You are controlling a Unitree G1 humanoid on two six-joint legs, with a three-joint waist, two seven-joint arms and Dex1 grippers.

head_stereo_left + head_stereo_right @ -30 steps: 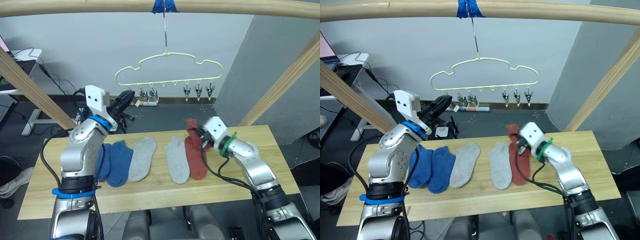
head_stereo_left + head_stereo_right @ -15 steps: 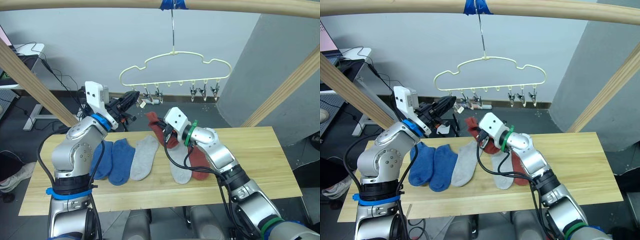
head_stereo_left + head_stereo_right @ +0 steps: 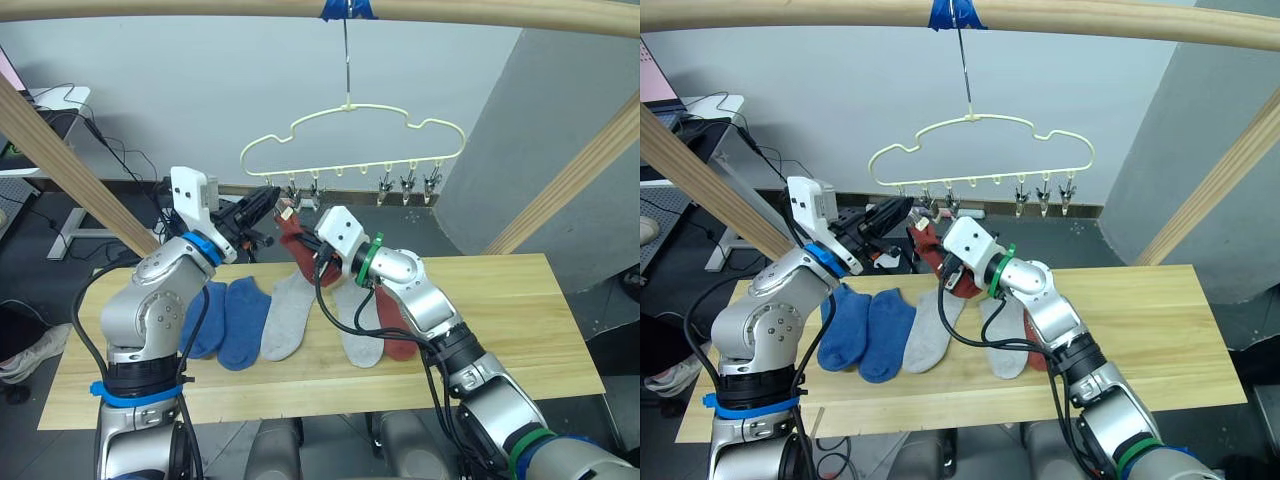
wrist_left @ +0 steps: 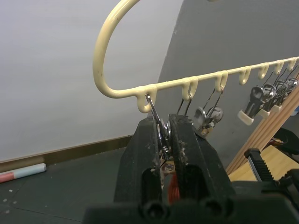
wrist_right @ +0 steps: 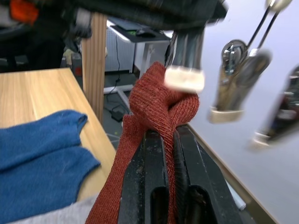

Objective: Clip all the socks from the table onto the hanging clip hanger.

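Observation:
The pale yellow-green clip hanger (image 3: 350, 130) hangs from the beam over the table's (image 3: 500, 350) far edge. My left gripper (image 4: 163, 140) is shut on the metal clip (image 4: 157, 122) at the left end of the hanger's bar. My right gripper (image 5: 169, 140) is shut on a rust-red sock (image 5: 159, 105), held up right below that clip. In the eye views the sock (image 3: 291, 236) hangs between both grippers. On the table lie two blue socks (image 3: 228, 318), two grey socks (image 3: 285, 315) and a second rust-red sock (image 3: 398, 330).
A round wooden beam with blue tape (image 3: 345, 8) runs overhead. Slanted wooden posts stand at the left (image 3: 60, 160) and right (image 3: 570, 170). A desk with cables (image 3: 50, 110) is at the back left, and a grey partition (image 3: 560, 90) at the right.
My right gripper has lifted the rust-red sock off the table and carried it up and left to the hanger's left clip. My left gripper has stayed shut on that clip.

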